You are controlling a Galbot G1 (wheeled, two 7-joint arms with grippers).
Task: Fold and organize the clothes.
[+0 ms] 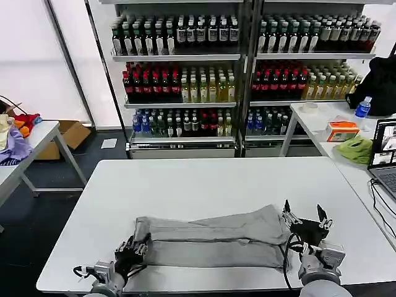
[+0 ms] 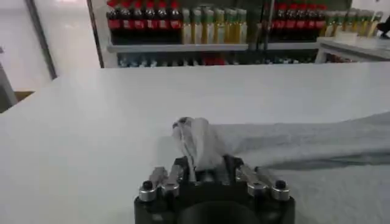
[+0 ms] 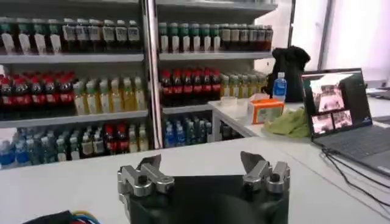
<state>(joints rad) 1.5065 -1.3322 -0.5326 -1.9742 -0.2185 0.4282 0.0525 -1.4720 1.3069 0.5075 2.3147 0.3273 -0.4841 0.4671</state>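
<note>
A light grey shirt (image 1: 210, 240), folded into a long band, is lying across the near part of the white counter (image 1: 210, 182). The left tool (image 1: 131, 250) is pinching a bunched-up end of it at the band's left. The right tool (image 1: 307, 218) is hovering just beside the right end, spread wide, holding nothing.

Black hands (image 1: 307, 218), silver knuckles, grey wrists, black cables.

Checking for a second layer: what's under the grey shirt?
The white table shows all around the folded shirt. The left gripper pinches one end. Anything beneath the fabric is covered.
</note>
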